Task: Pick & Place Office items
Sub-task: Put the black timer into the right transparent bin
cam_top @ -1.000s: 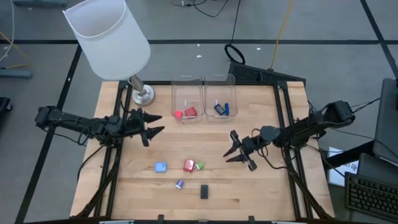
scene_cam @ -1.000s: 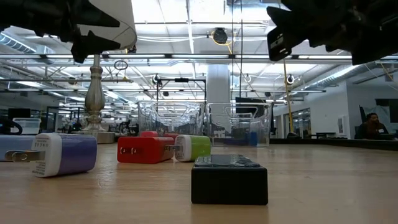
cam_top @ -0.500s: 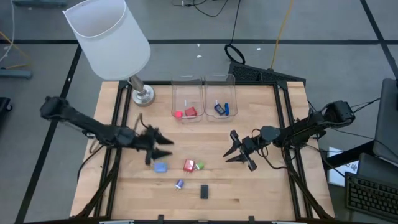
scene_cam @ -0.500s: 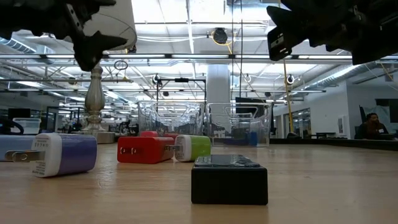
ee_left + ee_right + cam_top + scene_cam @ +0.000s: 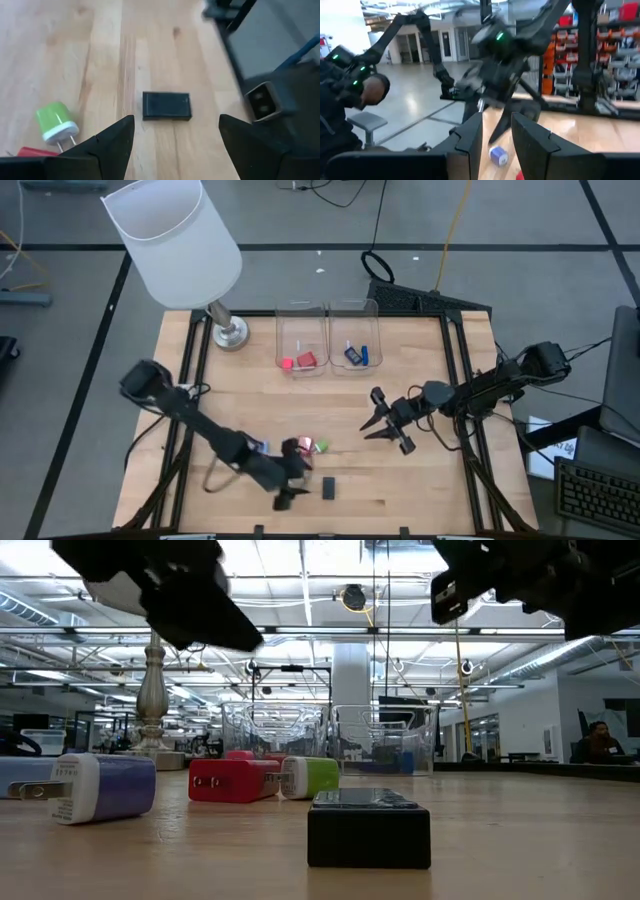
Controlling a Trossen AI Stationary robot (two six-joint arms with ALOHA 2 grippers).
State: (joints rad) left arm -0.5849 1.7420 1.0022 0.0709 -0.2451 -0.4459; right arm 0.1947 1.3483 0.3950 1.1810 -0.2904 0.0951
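Loose on the wooden table lie a black block [image 5: 328,488], a green plug [image 5: 321,446], a red plug [image 5: 304,446] and a light blue piece [image 5: 258,448] half under my left arm. A purple-blue plug [image 5: 100,787] shows in the low view. More red pieces [image 5: 298,361] and blue pieces [image 5: 356,355] sit in the two clear bins. My left gripper [image 5: 298,475] is open, hovering just left of the black block [image 5: 166,105], which lies ahead between its fingers. My right gripper [image 5: 388,423] waits open above the table's right half.
The two clear bins [image 5: 325,340] stand at the far middle of the table. The white-shaded lamp [image 5: 170,240] stands on its metal base [image 5: 229,332] at the far left corner. Bare wood lies between the bins and the loose pieces.
My left arm has swung from the table's left side toward the near edge and the right, passing over the loose pieces and dropping lower, and now hovers beside the black block. Its fingers stay open. The pieces have not moved.
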